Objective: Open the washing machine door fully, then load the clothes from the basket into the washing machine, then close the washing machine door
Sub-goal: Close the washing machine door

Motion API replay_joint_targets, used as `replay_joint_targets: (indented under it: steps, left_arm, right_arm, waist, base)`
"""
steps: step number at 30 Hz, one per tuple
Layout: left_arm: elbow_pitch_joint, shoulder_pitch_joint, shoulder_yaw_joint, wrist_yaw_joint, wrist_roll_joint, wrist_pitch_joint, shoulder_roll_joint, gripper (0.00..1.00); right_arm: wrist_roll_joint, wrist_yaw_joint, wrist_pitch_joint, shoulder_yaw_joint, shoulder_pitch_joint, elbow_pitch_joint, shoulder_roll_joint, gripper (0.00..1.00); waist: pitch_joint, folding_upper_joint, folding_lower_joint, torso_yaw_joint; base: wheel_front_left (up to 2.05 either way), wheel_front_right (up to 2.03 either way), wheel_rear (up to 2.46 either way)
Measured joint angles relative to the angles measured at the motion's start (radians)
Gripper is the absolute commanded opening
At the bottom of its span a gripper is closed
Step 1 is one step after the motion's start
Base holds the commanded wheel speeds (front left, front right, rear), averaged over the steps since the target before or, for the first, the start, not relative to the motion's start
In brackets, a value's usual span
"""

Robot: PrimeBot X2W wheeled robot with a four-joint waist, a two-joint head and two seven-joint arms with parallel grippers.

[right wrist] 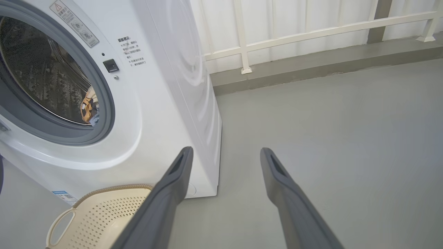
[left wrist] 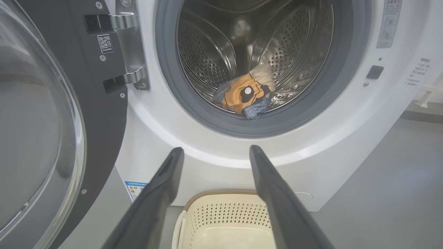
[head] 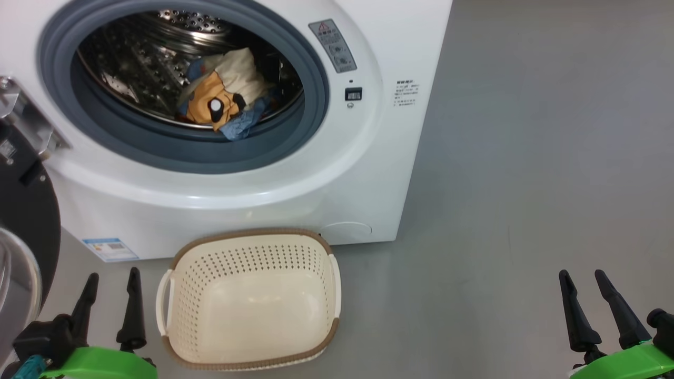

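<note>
Our left gripper (head: 114, 272) and right gripper (head: 582, 272) hold fingers (left wrist: 157, 193) apart, empty. We judge the door (left wrist: 52, 121) heavy, rigid, slippery: push its black rim.

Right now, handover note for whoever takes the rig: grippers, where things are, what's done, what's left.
Left gripper: open, empty, low beside the basket.
Right gripper: open, empty, over bare floor to the right.
Basket: on the floor in front of the washing machine, nothing in it.
Clothes: piled at the front of the drum; a blue piece lies near the gasket.
Washing machine door: swung open at the left.
Done: door opened, clothes loaded.
Left: close the door; the blue piece may need a push further in first.
</note>
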Motion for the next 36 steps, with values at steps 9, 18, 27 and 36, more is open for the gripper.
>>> replay_joint_targets:
  steps: [9, 18, 27, 36]
  left_arm:
    - [-0.013, 0.010, -0.010, 0.000, -0.008, 0.000, 0.001, 1.00]
    - [-0.028, 0.021, -0.028, 0.000, -0.012, 0.000, 0.001, 1.00]
    - [-0.031, 0.024, -0.026, 0.000, -0.019, 0.000, -0.002, 1.00]
    - [-0.032, 0.037, -0.002, 0.000, -0.019, 0.000, -0.022, 1.00]
  right_arm:
    - [0.000, 0.000, 0.000, 0.000, 0.000, 0.000, 0.000, 1.00]
    - [0.000, 0.000, 0.000, 0.000, 0.000, 0.000, -0.001, 1.00]
    - [0.000, 0.000, 0.000, 0.026, -0.001, 0.000, -0.017, 1.00]
    - [0.000, 0.000, 0.000, 0.075, -0.036, 0.008, -0.026, 1.00]
  waist:
    - [-0.003, 0.0000, 0.0000, 0.005]
    - [-0.008, 0.0000, 0.0000, 0.015]
    - [-0.008, 0.0000, 0.0000, 0.062]
    - [-0.006, 0.0000, 0.0000, 0.137]
  base:
    - [-1.27, 1.24, 0.03]
    - [-0.21, 0.21, 0.00]
    - [0.00, 0.00, 0.00]
    - [0.00, 0.00, 0.00]
